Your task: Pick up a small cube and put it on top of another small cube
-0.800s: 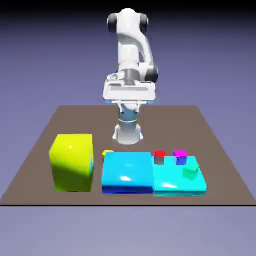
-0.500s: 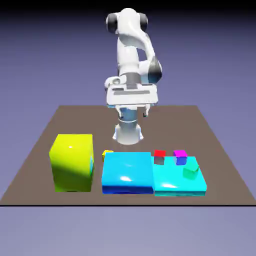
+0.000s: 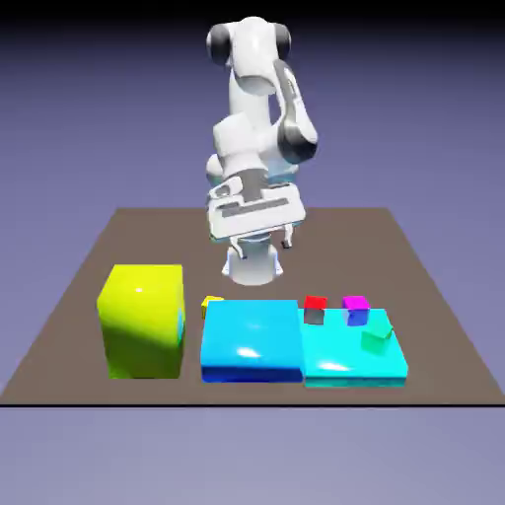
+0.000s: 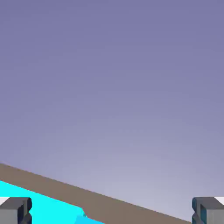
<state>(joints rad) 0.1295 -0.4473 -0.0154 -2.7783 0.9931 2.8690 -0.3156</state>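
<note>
Counts: one arm, one gripper, one brown tabletop. Three big blocks sit along the tabletop's near edge: one yellow-green block towards the exterior view's left corner, one blue slab at the middle, one cyan slab touching it on the exterior view's right. Four tiny cubes: one yellow cube on the tabletop just behind the blue slab's far left corner, near the yellow-green block; one red-topped cube and one magenta-topped cube at the cyan slab's far edge, slightly apart; one green cube on the cyan slab near its right edge.

Versus earlier frames: the hand has dropped lower and rolled, its flat body now tilted instead of level; nothing on the tabletop has moved.

Pose: arm folded, hand high above the tabletop's far middle, well apart from every cube. In the hand view the two fingertips sit at opposite bottom corners, so the jaws are spread wide with nothing between them.
</note>
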